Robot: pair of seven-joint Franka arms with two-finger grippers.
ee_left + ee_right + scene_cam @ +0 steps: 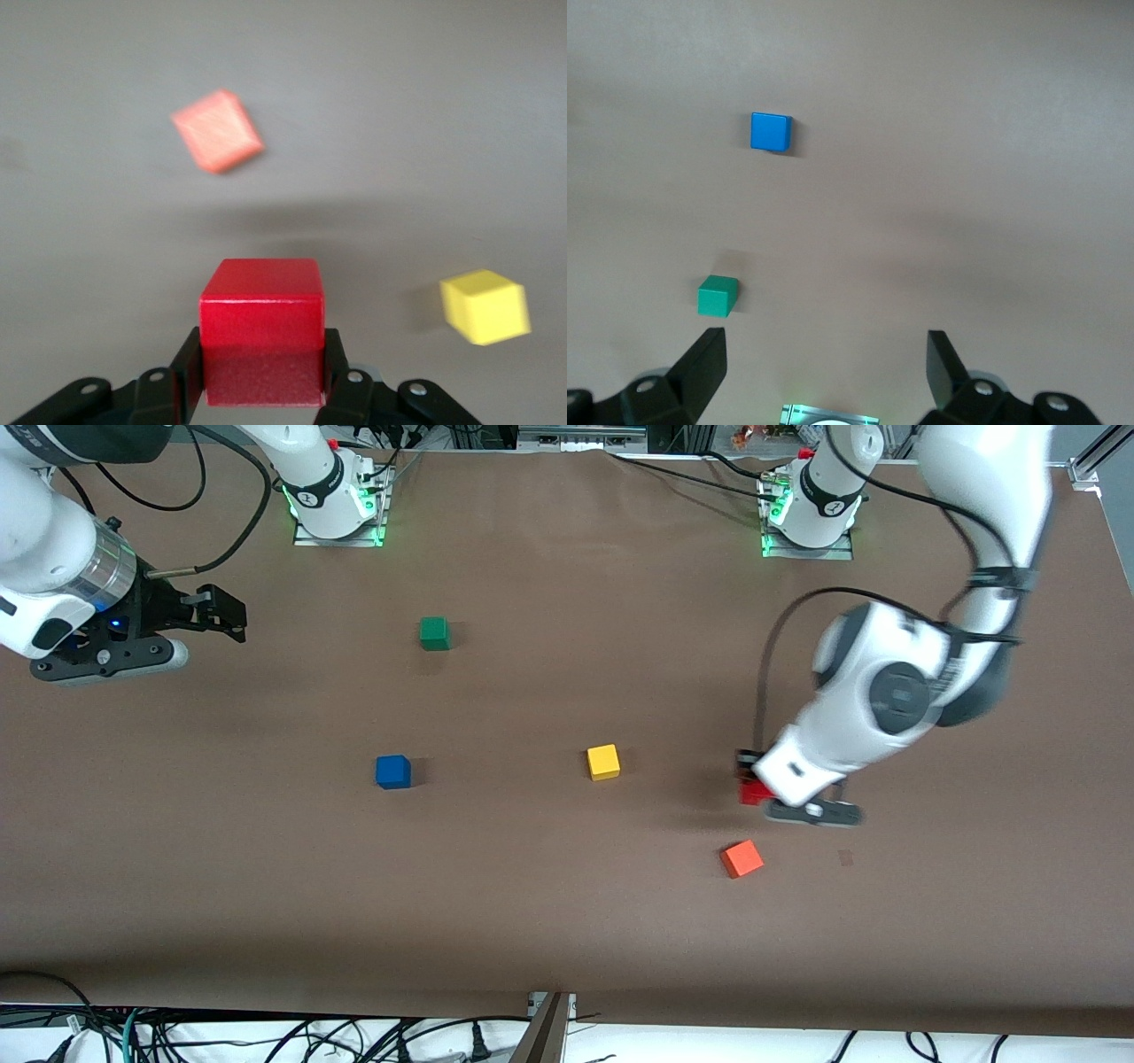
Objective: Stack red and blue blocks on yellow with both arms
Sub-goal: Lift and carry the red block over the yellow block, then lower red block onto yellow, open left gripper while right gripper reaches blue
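My left gripper is shut on the red cube, high over the table between the yellow cube and the left arm's end. In the left wrist view the red cube sits between both fingers of the left gripper, with the yellow cube off to one side. The blue cube lies on the table beside the yellow cube, toward the right arm's end. My right gripper is open and empty, up in the air at the right arm's end. Its wrist view shows the right gripper and the blue cube.
An orange cube lies nearer to the front camera than the red cube, and shows in the left wrist view. A green cube lies farther from the front camera than the blue cube, and shows in the right wrist view.
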